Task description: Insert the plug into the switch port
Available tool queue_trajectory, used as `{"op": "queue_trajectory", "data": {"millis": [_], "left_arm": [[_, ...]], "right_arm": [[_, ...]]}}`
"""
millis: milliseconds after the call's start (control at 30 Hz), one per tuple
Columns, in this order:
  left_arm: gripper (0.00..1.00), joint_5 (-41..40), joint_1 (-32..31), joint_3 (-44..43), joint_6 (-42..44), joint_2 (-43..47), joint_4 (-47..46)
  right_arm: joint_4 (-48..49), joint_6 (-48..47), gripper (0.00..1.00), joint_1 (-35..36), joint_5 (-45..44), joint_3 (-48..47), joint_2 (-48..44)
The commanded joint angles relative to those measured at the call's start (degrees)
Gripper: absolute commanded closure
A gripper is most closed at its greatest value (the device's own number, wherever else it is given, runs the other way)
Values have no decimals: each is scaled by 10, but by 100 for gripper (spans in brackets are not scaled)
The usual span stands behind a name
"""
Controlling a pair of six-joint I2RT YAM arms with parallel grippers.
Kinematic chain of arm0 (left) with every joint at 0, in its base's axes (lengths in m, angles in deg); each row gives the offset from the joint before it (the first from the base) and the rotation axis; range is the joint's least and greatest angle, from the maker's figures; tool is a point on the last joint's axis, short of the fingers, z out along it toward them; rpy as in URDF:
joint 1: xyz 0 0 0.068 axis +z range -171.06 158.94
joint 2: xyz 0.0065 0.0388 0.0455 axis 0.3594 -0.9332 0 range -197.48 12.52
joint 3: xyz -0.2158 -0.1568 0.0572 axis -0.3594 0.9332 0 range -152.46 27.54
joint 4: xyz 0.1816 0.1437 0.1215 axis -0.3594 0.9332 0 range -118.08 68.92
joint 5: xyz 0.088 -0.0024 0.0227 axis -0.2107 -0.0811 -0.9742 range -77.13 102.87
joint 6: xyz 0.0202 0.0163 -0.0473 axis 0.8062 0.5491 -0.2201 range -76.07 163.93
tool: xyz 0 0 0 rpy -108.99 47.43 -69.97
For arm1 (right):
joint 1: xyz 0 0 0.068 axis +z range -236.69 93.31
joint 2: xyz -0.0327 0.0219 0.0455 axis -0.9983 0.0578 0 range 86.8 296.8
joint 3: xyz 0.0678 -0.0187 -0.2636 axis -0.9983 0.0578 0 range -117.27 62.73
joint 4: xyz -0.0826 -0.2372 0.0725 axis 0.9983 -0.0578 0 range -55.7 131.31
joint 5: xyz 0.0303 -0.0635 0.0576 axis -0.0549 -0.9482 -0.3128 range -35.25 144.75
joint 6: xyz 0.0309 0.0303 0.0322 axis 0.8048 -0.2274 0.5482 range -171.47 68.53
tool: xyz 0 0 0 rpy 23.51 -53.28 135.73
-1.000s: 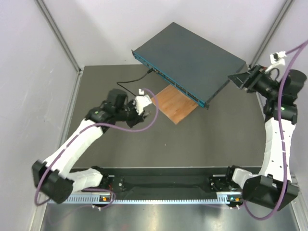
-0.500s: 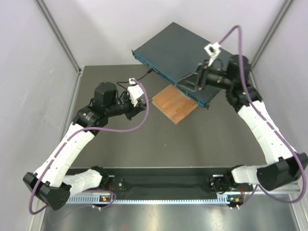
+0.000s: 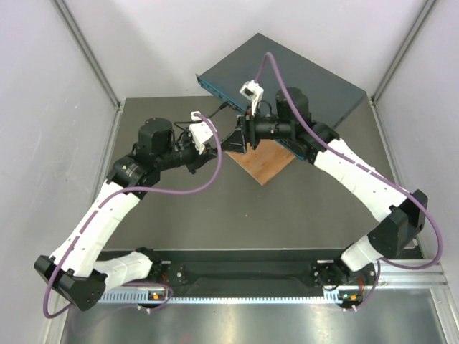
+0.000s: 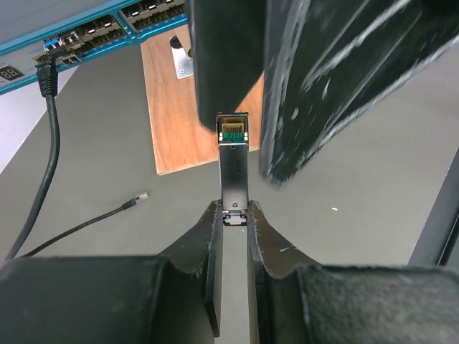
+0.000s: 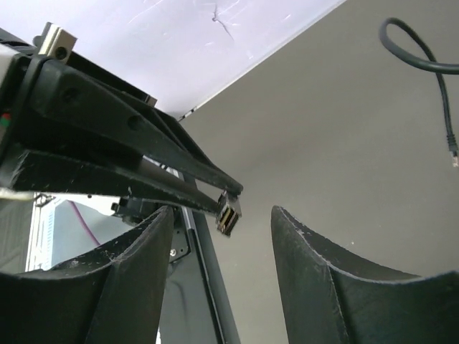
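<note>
On dark tabletop (image 4: 358,201) near brown wooden board (image 4: 179,122), small pale plug (image 4: 143,195) on thin black cable (image 4: 86,226) lies loose. We judge it light, cable floppy: pinch rigid body. Silver module (image 4: 233,172) clamped in left claw (image 4: 235,215); right claw (image 5: 222,213) gapes.

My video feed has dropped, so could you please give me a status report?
Left gripper shut on a grey metal module. Right gripper open around the module's tip. Plug loose on the table, not in any switch port.
</note>
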Motion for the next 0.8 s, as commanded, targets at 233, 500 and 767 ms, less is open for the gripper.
{"op": "queue_trajectory", "data": {"millis": [233,500,767], "left_arm": [[100,-2,-1,-18,8,4,-31],[65,-32,1,47,-46,53,-94],[45,4,8,158,-79,133,-242]], "right_arm": [[10,-5,85,25,-14,-38,26],[103,106,100,-21,81,-5,28],[280,271,100,-28,145,49,26]]}}
